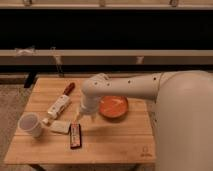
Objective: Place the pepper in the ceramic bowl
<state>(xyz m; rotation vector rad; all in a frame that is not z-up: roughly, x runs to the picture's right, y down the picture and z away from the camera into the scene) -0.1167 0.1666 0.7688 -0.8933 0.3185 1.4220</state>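
The pepper (69,88) is small, slim and dark red. It lies on the wooden table (120,140) toward the back left, at the far end of a white tube (58,106). The ceramic bowl (113,106) is a shallow orange-red bowl, and it sits right of the table's centre. My gripper (83,116) hangs at the end of the white arm, pointing down at the table just left of the bowl. It is to the right of and nearer than the pepper, and apart from it.
A white cup (31,125) stands at the front left. A flat white packet (60,126) and a dark rectangular bar with red markings (75,135) lie in front of the gripper. My white arm reaches in from the right, above the bowl. A dark shelf runs behind the table.
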